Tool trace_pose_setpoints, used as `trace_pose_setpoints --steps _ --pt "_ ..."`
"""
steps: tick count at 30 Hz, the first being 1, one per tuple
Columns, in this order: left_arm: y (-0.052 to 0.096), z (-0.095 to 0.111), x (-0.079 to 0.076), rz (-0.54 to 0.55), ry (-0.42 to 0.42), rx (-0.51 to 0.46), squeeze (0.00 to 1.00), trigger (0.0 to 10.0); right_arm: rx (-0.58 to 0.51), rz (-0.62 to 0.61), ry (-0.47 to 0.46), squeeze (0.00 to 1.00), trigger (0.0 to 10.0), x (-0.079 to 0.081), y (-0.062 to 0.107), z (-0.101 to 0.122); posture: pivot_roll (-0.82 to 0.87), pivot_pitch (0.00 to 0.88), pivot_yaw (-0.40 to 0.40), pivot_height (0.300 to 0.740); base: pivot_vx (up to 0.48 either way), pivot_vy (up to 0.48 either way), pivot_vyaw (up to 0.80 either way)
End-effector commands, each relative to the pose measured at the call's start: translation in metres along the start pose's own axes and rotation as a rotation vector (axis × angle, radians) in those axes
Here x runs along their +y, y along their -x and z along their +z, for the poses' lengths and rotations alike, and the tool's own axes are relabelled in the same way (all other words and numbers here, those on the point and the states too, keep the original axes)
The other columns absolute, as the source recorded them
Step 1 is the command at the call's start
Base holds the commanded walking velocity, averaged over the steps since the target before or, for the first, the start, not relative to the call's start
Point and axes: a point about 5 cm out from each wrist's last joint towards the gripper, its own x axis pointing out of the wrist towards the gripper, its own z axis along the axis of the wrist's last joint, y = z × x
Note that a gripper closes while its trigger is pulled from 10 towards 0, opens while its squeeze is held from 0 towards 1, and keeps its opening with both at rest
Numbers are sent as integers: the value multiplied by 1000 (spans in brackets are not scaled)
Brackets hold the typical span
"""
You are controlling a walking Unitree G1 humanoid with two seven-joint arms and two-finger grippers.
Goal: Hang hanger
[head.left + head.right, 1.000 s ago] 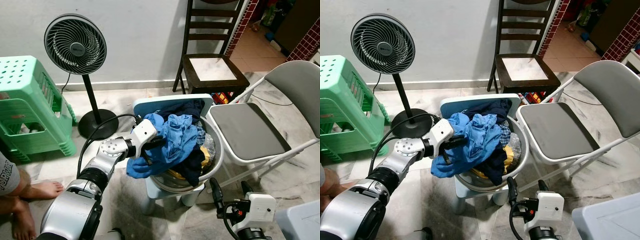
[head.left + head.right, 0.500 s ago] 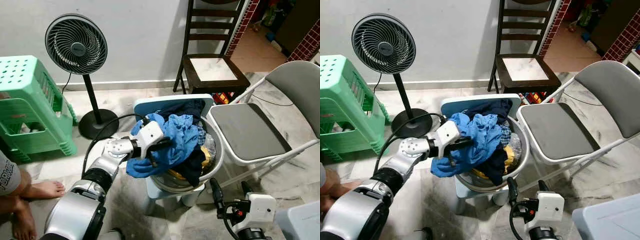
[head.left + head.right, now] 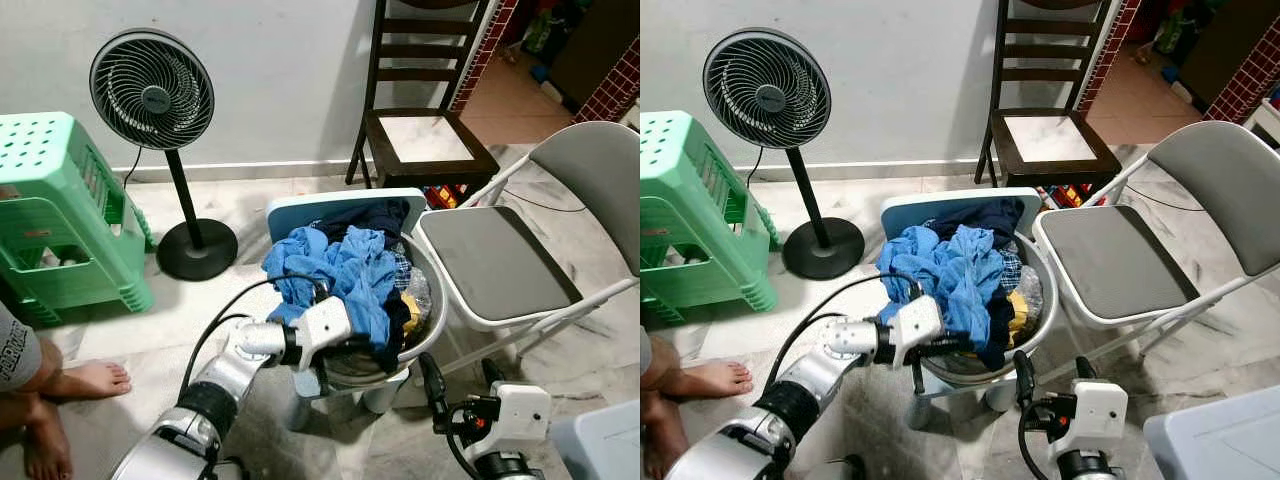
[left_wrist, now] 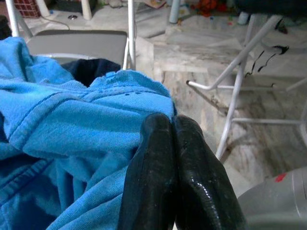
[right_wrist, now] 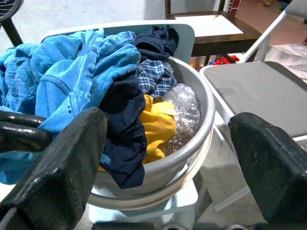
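Beside the basin (image 3: 425, 330), the right gripper (image 3: 458, 385) hung with fingers apart. The left gripper (image 3: 352, 345), fingers together on nothing, touched its front rim under the soft, floppy blue shirt (image 3: 340, 275). No hanger visible.

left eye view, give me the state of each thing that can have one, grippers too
left gripper: shut, fingers pressed together at the basin's near rim
right gripper: open, low beside the basin
basin: heaped full of clothes, on a stool
blue garment: crumpled, draped over the rim
folding chair: unfolded, seat bare
fan: upright
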Motion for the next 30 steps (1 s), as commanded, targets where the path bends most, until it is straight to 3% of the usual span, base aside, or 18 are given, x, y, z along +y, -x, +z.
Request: trace_pose_setpoints --steps 1,4,5,6,7,8,9,16,26,30 --pt "1 -1 0 16 -17 18 0 0 25 -14 13 0 10000 -5 3 -4 21 131 -107 740 0 0 0" --pt "6 -3 5 66 -15 34 0 0 26 -13 14 0 10000 -6 3 -4 23 131 -110 740 0 0 0" --pt "8 -4 7 81 -15 38 0 3216 27 -13 14 0 10000 -6 3 -4 23 131 -110 740 0 0 0" --pt "11 -5 10 105 -16 52 0 10000 28 -12 15 0 10000 -6 3 -4 28 132 -112 740 0 0 0" --pt "11 -5 10 105 -16 52 0 10000 28 -12 15 0 10000 -6 3 -4 28 132 -112 740 0 0 0" --pt "13 -5 14 136 -17 51 431 10000 28 -11 15 0 10000 -6 3 -4 29 133 -112 740 0 0 0" --pt "14 -4 16 146 -19 51 1000 10000 29 -11 16 0 10000 -6 3 -4 29 133 -112 740 0 0 0" --pt "21 7 27 173 -115 45 1000 10000 28 -5 13 0 10000 -4 1 -5 38 137 -107 740 0 0 0" --pt "27 11 36 184 -85 51 1000 10000 32 -6 8 0 10000 -2 2 -6 36 144 -103 740 0 0 0" --pt "29 15 52 249 -54 86 1000 10000 34 -8 9 0 10000 -3 3 -7 36 148 -100 740 0 0 0"
